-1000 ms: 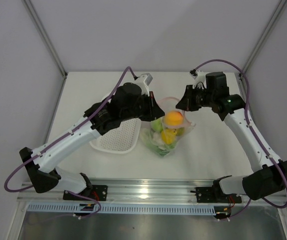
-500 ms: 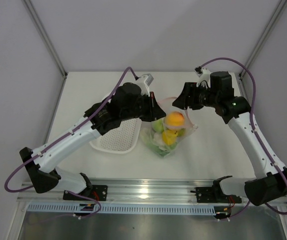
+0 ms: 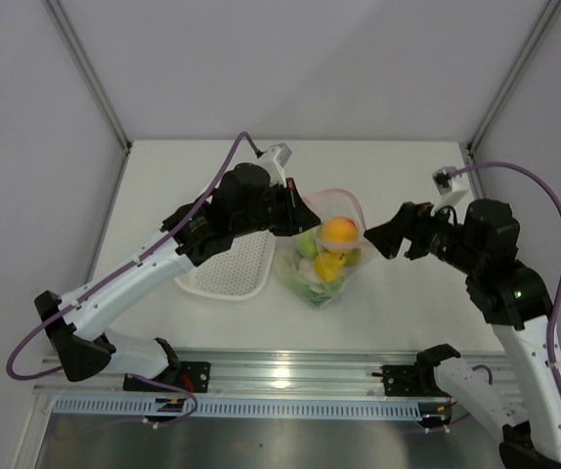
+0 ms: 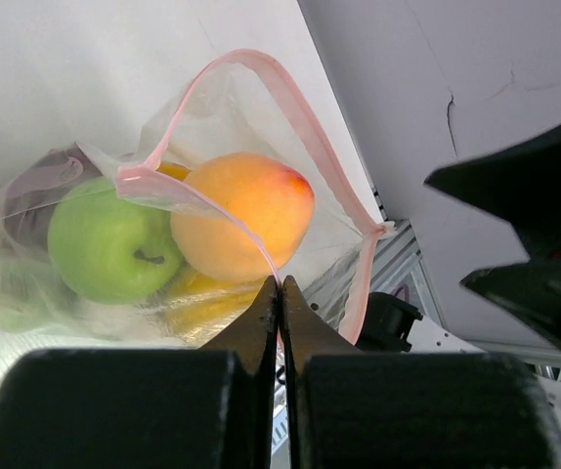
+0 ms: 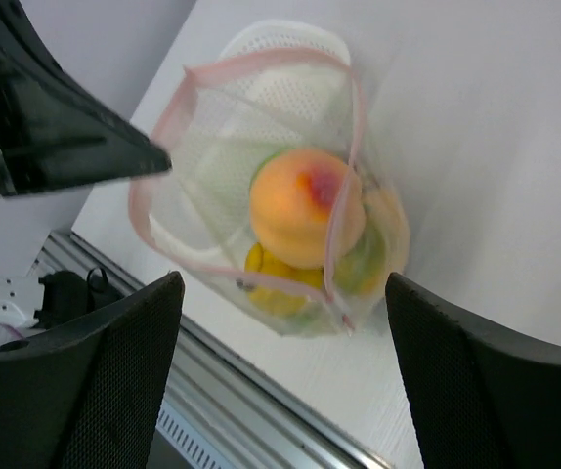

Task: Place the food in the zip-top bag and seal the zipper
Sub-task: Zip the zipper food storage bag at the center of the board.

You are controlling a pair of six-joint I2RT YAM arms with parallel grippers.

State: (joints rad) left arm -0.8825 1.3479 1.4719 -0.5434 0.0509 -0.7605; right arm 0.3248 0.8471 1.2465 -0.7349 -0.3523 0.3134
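Note:
The clear zip-top bag [image 3: 322,269] stands on the table with its mouth open. Its pink zipper [image 4: 290,107] forms a wide loop. Food fills it: an orange-yellow fruit [image 3: 339,233] on top, a green fruit [image 4: 105,249] beside it, a yellow fruit [image 5: 276,278] underneath and pale lettuce [image 3: 308,283] at the bottom. My left gripper [image 4: 280,283] is shut on the zipper strip at the bag's left rim. My right gripper [image 3: 386,240] hangs open to the right of the bag, apart from it, with nothing between its fingers [image 5: 124,362].
A white perforated basket [image 3: 224,272] lies left of the bag, under my left arm. A metal rail [image 3: 300,371] runs along the table's near edge. Grey walls close in the table at the back and sides.
My right gripper has opened wide and drawn back to the right and nearer, away from the bag's mouth. The left gripper still holds the rim, and the bag stays put.

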